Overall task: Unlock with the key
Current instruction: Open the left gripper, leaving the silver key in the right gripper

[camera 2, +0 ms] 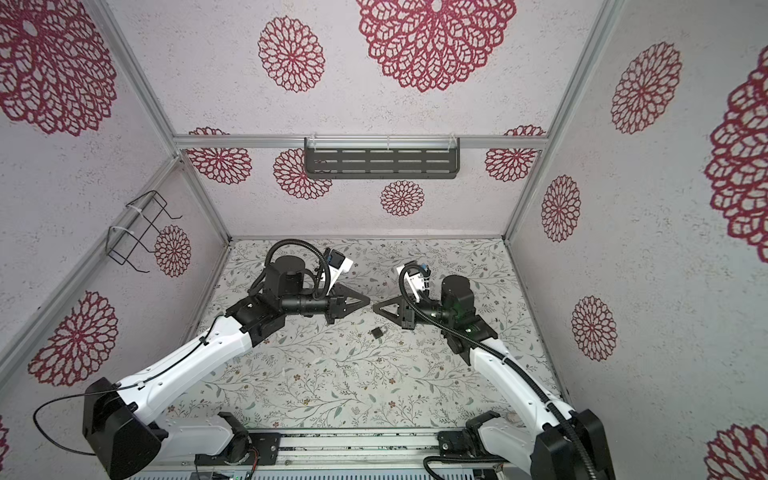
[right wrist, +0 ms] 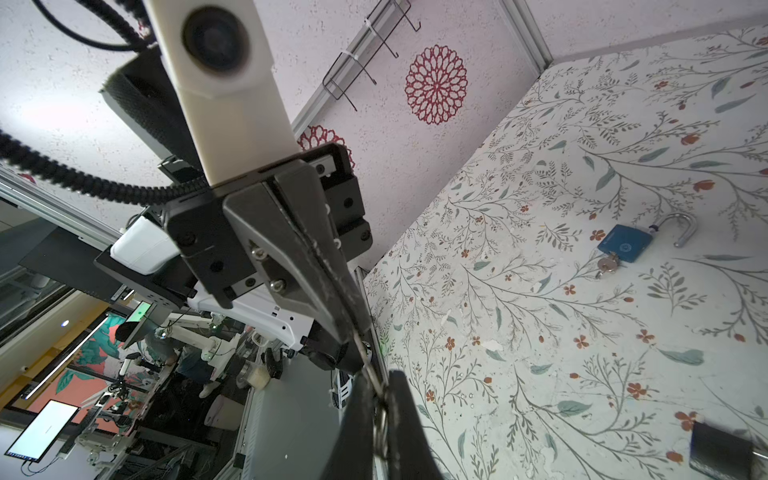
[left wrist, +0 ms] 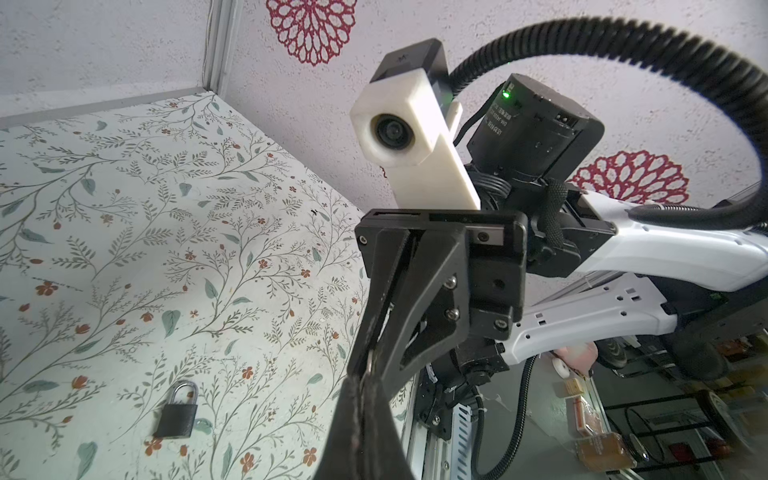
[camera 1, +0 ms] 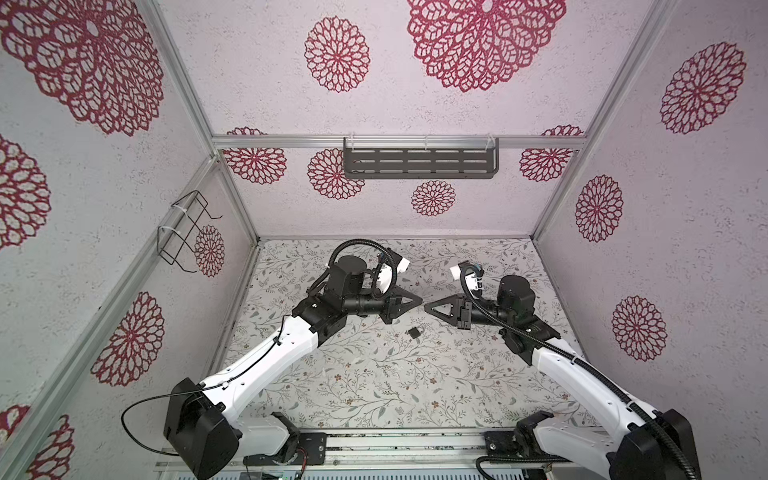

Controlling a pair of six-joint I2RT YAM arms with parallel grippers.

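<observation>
Your left gripper (camera 1: pixel 419 300) and right gripper (camera 1: pixel 427 308) both pinch what looks like the key (right wrist: pixel 379 411), tip-to-tip at mid-frame high above the loose black padlock (camera 1: pixel 414 331); a mistimed release could drop or twist it.

This is a robotics lab, and the work area is a purpose-built test cell. Aluminium frame posts (camera 1: pixel 235 195) hold three walls papered with red floral medallions (camera 1: pixel 337 54). A leafy printed sheet covers the tabletop (camera 1: pixel 374 382). Two white-and-black robot arms, left (camera 1: pixel 266 357) and right (camera 1: pixel 569 382), stand on a metal rail (camera 1: pixel 415 446) along the near edge. A black slotted shelf (camera 1: pixel 419 163) hangs on the far wall and a wire rack (camera 1: pixel 185 232) on the left wall. Beyond the open near side, the right wrist view shows a lit monitor (right wrist: pixel 43 430) and more robot hardware (right wrist: pixel 208 345). The left wrist view shows shelves with boxes (left wrist: pixel 602 440).
</observation>
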